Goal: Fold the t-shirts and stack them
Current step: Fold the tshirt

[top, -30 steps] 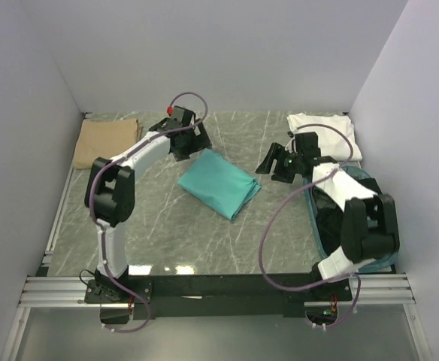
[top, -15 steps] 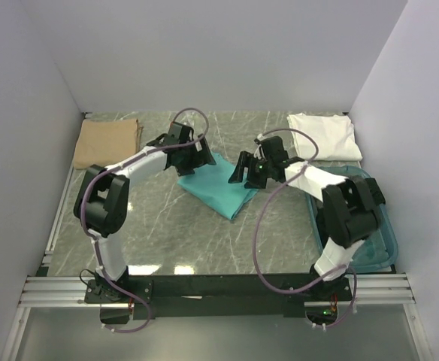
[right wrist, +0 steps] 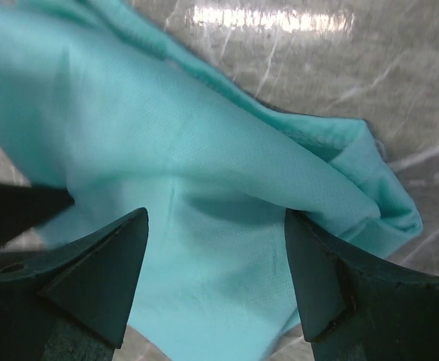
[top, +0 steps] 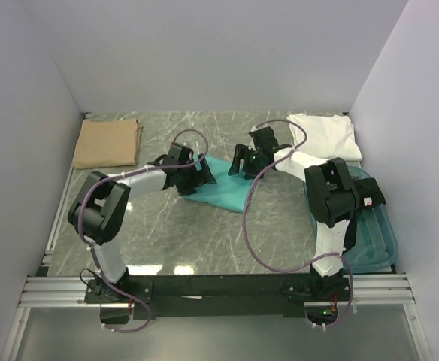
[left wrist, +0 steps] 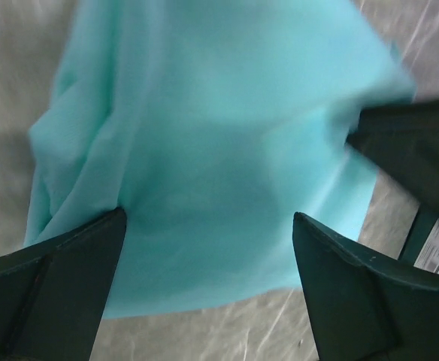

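The teal t-shirt (top: 223,189) lies folded into a compact oblong near the middle of the table (top: 174,241), slightly toward the far edge and at a slant to the table edges; the tan t-shirt (top: 108,143) sits folded in the far-left corner and the white t-shirt (top: 326,134) in the far-right corner, both well apart from it; the blue-green tub (top: 377,241) occupies the near-right corner, black items in it showing beside the right arm.

The left gripper (left wrist: 208,218) hangs over the left end of the teal t-shirt, jaws spread to their widest, gripping nothing; the right gripper (right wrist: 216,214) hangs over the far-right end, jaws likewise wide, holding nothing; in each wrist view teal cloth fills the gap between the fingers. Whether the fingertips touch the cloth cannot be told.

Step in hand, by judgement: taking hold of the folded teal t-shirt at both ends, either for a further fold or for carrying to a stack. The next move calls for both grippers to descend together, close on all layers at once, and lift evenly; an uneven lift would probably let the fold open.
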`<state>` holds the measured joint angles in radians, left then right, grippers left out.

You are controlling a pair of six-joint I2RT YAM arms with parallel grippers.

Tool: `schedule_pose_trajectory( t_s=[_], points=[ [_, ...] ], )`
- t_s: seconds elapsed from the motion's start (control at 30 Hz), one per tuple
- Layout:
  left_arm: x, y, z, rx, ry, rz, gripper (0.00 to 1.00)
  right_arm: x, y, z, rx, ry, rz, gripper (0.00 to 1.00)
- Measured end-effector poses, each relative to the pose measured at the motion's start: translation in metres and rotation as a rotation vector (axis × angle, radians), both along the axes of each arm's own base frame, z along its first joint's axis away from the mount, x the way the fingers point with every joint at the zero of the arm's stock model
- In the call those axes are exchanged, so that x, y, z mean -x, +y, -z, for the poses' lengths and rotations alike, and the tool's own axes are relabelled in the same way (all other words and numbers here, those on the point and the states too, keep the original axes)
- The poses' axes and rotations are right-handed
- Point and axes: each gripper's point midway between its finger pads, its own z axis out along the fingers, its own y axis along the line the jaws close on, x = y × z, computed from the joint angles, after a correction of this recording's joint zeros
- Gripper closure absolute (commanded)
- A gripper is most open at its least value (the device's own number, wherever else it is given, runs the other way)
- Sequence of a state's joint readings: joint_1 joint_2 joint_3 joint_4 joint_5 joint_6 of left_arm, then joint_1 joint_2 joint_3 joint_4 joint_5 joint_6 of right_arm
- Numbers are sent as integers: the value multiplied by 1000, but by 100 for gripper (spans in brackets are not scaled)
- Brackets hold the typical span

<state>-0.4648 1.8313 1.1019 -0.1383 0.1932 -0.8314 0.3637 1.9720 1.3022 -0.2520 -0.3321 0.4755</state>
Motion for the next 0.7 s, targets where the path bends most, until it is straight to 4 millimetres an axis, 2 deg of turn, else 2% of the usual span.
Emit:
schedule_pose_trajectory(
  t_s=[0.2,0.27,0.4,0.47,0.53,0.6,0.7],
  points=[
    [50,-8,-3,-51,36,18,1,1,-6,-7,43,-23,-43,20],
    [52,-3,-4,-89,35,3,1,7,-8,-18,38,-40,-42,20],
    [34,9,-18,-146,15,-52,1,32,-10,-58,-35,-106,-44,20],
    [18,7,-31,-139,-21,-61,1,49,-7,-83,-108,-155,-57,20],
    [3,4,-42,-127,-50,-69,1,66,-4,-99,-181,-186,-73,20],
    [-12,0,-49,-118,-72,-74,0,81,-1,-101,-228,-185,-88,20],
    [-30,-2,-46,-125,-78,-78,1,105,1,-85,-265,-133,-107,20]
  ],
)
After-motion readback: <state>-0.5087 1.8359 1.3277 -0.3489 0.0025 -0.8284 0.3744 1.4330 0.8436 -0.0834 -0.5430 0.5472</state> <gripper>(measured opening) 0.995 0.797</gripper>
